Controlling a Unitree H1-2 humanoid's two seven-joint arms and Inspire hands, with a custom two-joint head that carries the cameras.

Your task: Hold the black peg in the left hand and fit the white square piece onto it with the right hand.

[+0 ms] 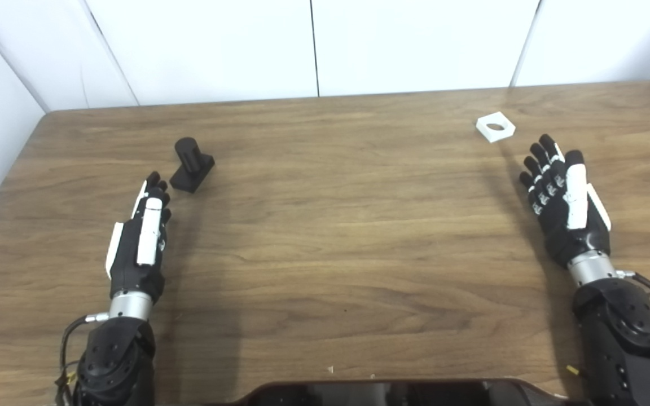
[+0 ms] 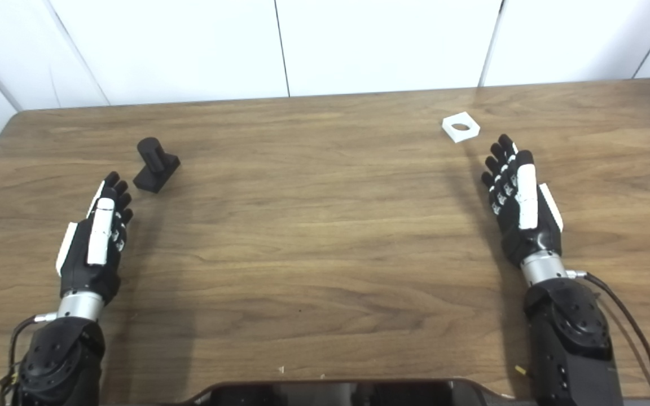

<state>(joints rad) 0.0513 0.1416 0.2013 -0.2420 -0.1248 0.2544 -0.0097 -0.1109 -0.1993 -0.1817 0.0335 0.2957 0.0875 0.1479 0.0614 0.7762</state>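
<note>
The black peg (image 1: pixel 192 163), a short cylinder on a square base, stands on the wooden table (image 1: pixel 325 237) at the left. My left hand (image 1: pixel 141 234) lies just below and left of it, open, fingers stretched toward it without touching. The white square piece (image 1: pixel 495 127) with a round hole lies flat at the far right. My right hand (image 1: pixel 565 197) hovers below and right of it, open and holding nothing, fingertips a short way from the piece. The same layout appears in the right eye view: peg (image 2: pixel 156 164), piece (image 2: pixel 461 127).
White wall panels (image 1: pixel 313 45) rise behind the table's far edge and along its left side. A dark curved part of the robot's body (image 1: pixel 392 392) lines the bottom edge. Bare wood spans the gap between the two hands.
</note>
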